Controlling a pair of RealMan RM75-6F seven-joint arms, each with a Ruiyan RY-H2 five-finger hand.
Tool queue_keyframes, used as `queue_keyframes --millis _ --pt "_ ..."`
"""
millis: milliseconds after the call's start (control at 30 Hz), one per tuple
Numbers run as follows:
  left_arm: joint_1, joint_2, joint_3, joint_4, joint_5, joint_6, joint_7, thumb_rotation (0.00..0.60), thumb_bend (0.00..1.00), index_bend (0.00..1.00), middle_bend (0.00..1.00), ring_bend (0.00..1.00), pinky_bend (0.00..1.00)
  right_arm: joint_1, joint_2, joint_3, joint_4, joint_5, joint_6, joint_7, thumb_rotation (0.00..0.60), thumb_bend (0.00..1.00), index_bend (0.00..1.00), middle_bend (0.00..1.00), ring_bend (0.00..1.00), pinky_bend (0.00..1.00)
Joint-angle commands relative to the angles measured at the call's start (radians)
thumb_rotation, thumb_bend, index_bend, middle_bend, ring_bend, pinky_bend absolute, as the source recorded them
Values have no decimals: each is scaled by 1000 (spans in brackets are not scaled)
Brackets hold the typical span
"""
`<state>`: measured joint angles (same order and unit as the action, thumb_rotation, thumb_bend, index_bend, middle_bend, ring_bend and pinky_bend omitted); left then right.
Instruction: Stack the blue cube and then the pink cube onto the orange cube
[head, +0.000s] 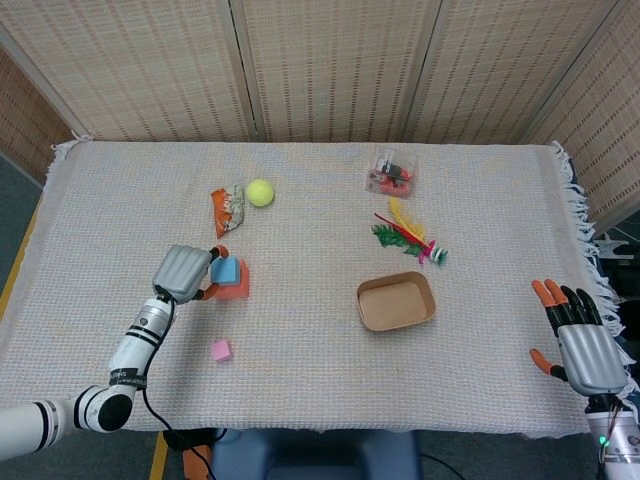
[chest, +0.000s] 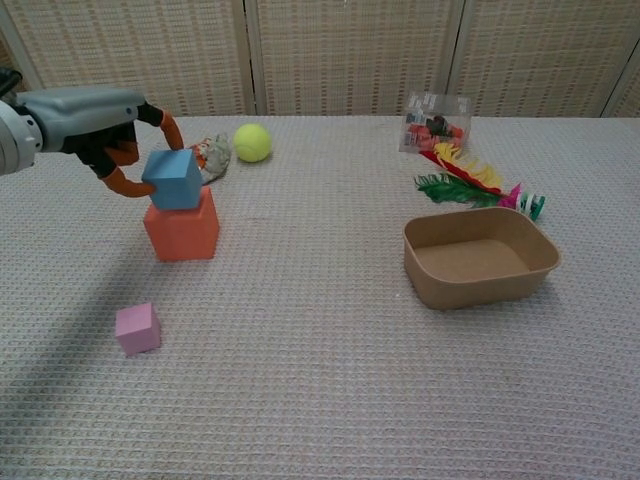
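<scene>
While the left robot hand (chest: 105, 135) grips the blue cube (chest: 173, 179) on top of the orange cube (chest: 182, 228), the pink cube (chest: 137, 328) sits apart nearer the front worktop (chest: 320, 380) edge, bare cloth around it. Right robot hand (head: 580, 345) hangs off the right edge, fingers spread, holding nothing.

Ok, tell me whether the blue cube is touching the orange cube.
Touching. In the chest view the blue cube, held by the left hand, sits with its bottom edge on the orange cube, no gap showing.
</scene>
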<state>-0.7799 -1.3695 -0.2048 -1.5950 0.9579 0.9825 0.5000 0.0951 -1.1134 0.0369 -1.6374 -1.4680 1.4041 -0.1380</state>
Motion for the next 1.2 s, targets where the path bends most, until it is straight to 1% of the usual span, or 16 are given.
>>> queue_keyframes --millis 33,267,467,733,900,1200 --pt "-4 -9 5 10 -5 1 2 600 318 446 1000 1000 1000 0 0 -1 -1 0 -1 -1 600 135 0 0 0 0" --pt "-12 -12 11 20 -12 -1 1 600 318 434 1000 1000 1000 2 0 1 1 5 -5 -2 600 135 0 0 0 0" --pt "-16 -14 20 22 -25 -4 6 600 319 371 1000 1000 1000 1 0 1 -1 6 -4 -4 600 135 0 0 0 0" --pt "-18 -11 25 12 -29 8 11 600 319 229 1000 1000 1000 1 1 -1 -2 5 -5 -6 600 135 0 0 0 0" --pt "-20 -7 29 5 -30 9 12 600 319 179 1000 1000 1000 0 1 -1 -2 1 -1 -3 600 135 0 0 0 0" --pt "6 17 50 -51 25 52 -3 600 318 162 1000 1000 1000 -3 4 -2 -3 -3 5 2 600 136 0 0 0 0"
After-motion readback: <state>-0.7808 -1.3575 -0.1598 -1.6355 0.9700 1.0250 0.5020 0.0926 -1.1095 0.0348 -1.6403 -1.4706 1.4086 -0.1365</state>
